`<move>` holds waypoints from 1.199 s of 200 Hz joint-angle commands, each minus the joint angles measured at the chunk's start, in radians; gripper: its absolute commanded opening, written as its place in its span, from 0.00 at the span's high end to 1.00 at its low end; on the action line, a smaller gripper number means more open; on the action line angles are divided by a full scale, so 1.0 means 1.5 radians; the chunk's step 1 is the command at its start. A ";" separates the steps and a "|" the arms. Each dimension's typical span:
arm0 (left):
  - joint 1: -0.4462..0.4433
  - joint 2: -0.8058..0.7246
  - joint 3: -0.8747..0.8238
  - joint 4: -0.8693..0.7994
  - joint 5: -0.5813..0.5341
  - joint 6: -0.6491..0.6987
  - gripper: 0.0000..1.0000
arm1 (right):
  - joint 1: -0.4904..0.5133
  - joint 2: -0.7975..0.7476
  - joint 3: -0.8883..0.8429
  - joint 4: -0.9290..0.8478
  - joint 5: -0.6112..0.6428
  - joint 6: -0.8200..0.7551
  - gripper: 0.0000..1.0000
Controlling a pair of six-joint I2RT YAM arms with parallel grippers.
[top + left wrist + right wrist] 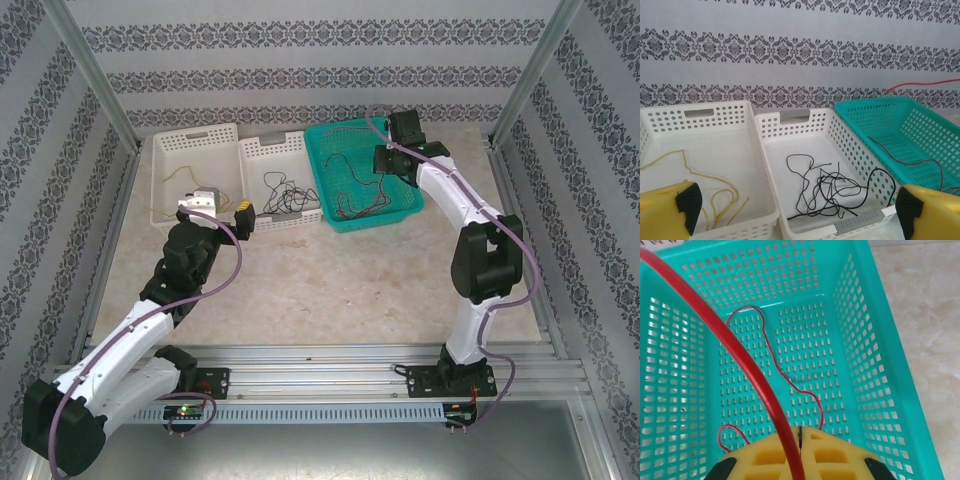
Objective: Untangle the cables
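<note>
- Evidently sorting by colour: the right pincer (800, 440) pinches the red cable (740, 347), raised over the teal basket (880, 365).
- Left pincer (797, 215) waits spread, facing the black cable (825, 187).

Baskets: 3. White, 2: left white basket (715, 112) ahead-left of the left gripper (796, 207), middle white basket (840, 135) straight ahead of it. Teal, 1: teal basket (685, 340) under the right gripper (800, 445).
Cables: yellow cable (700, 173), 1; red cable (756, 371), 1; black cable (827, 187), tangled, strand count unreadable.
Grippers: 2.
</note>
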 commanded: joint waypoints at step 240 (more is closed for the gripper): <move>-0.016 0.012 -0.001 0.027 0.023 0.016 0.00 | 0.011 0.145 0.047 -0.153 0.096 -0.010 1.00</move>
